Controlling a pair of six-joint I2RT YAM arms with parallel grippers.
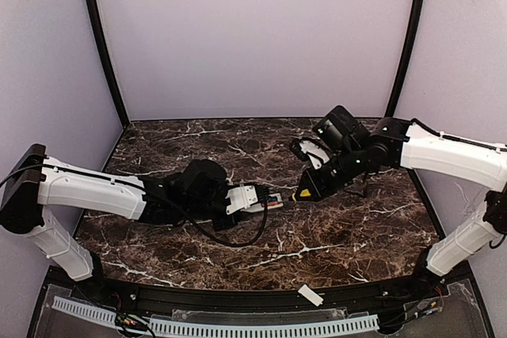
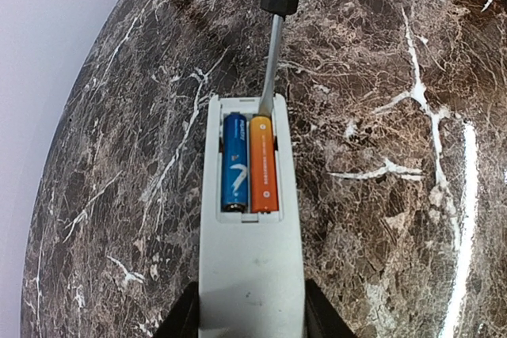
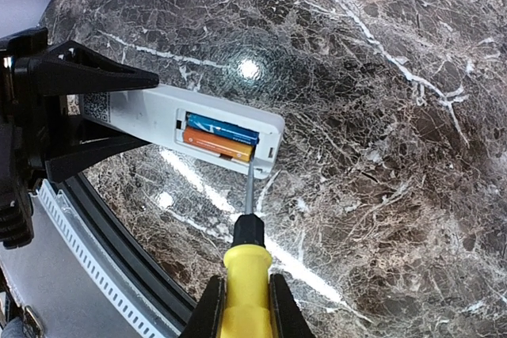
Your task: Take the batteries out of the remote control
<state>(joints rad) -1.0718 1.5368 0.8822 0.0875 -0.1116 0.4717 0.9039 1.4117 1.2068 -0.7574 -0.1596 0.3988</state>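
Note:
The white remote control [image 2: 250, 275] is held level over the marble table, and my left gripper [image 2: 250, 318] is shut on its sides. Its battery bay is open. The batteries lie in it side by side, one blue [image 2: 234, 162] and one orange [image 2: 264, 164]. My right gripper [image 3: 244, 306] is shut on the yellow handle of a screwdriver [image 3: 246, 282]. The screwdriver's metal tip rests at the far end of the orange battery [image 3: 218, 144], against the bay's end wall. In the top view the two grippers meet at mid-table, around the remote control [image 1: 265, 199].
A small white cover plate [image 1: 310, 296] lies on the black front rail near the table's near edge. The dark marble table [image 1: 238, 148] has purple walls on three sides. A perforated white strip [image 1: 214, 326] runs along the front.

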